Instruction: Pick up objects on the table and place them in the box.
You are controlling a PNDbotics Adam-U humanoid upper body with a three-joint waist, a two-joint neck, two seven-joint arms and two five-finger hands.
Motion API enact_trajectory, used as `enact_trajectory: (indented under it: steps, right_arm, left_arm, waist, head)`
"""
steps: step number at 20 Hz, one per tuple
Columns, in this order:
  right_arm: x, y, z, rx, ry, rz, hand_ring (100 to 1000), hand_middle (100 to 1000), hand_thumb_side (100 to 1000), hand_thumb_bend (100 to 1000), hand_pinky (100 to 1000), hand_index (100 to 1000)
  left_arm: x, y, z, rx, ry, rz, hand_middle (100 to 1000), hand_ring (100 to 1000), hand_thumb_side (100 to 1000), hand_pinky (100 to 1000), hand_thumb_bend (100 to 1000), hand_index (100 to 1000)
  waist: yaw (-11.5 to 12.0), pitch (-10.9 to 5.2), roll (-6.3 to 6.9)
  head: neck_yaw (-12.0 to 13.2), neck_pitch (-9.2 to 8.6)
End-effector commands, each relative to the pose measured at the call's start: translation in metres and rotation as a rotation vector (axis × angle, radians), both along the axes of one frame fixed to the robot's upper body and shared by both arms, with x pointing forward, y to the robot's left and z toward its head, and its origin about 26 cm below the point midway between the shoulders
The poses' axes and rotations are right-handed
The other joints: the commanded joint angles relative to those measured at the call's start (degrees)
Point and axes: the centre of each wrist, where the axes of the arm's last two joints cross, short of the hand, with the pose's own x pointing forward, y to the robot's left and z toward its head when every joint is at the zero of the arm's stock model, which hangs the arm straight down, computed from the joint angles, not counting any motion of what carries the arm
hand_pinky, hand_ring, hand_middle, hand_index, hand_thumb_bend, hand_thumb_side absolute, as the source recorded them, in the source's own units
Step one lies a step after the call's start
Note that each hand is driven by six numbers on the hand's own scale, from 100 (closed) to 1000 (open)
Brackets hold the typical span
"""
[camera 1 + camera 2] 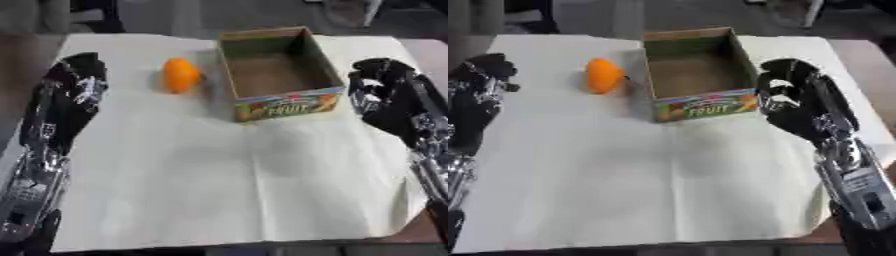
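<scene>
Two hands are in view, one per side. The left hand hangs over the left part of the table, palm down, fingers curled loosely and grasping nothing; its forearm runs back to the lower left corner. The right hand sits just beside the right wall of the box, fingers bent inward, thumb toward the box, also holding nothing. Whether it touches the cardboard cannot be told. Its forearm, with silver joints, runs to the lower right corner.

One orange object lies on the white sheet, just left of the box and apart from both hands. One open cardboard box stands upright at the far centre; its front panel reads "FRUIT". Its interior shows no contents.
</scene>
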Motion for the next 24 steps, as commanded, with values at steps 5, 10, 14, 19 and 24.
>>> enact_trajectory:
  steps: [5,10,14,19,24]
  right_arm:
    - [0.001,-0.003,0.008,-0.003,-0.023,-0.003,760,542,100,100,613,706]
    - [0.0,-0.003,0.007,-0.001,-0.023,-0.004,761,542,100,100,613,706]
    - [0.0,-0.004,0.007,-0.003,-0.022,-0.006,760,541,100,100,613,706]
    - [0.0,-0.005,0.006,-0.007,-0.017,-0.006,760,541,100,100,613,706]
    - [0.0,-0.004,0.004,-0.013,-0.008,0.0,760,541,100,100,613,706]
  left_arm:
    - [0.0,0.006,0.011,0.024,-0.035,0.016,655,755,423,678,202,760]
    - [0.0,0.006,0.013,0.032,-0.038,0.019,657,756,418,680,207,761]
    - [0.003,0.012,0.022,0.117,-0.049,0.034,687,788,385,702,217,772]
    - [0.013,0.024,0.043,0.36,-0.039,0.026,738,829,334,717,276,795]
    - [0.037,0.038,0.076,0.778,0.046,0.032,774,834,248,742,487,833]
  waist:
    - [-0.09,-0.78,0.11]
    - [-0.06,-0.79,0.12]
    - [-0.18,-0.89,0.09]
    - [-0.35,-1.08,0.27]
    - [-0.83,-1.48,0.54]
  head:
    - [0.15,-0.2]
    - [0.15,-0.2]
    - [0.14,-0.17]
    - [0.12,0.07]
    - [0.33,0.6]
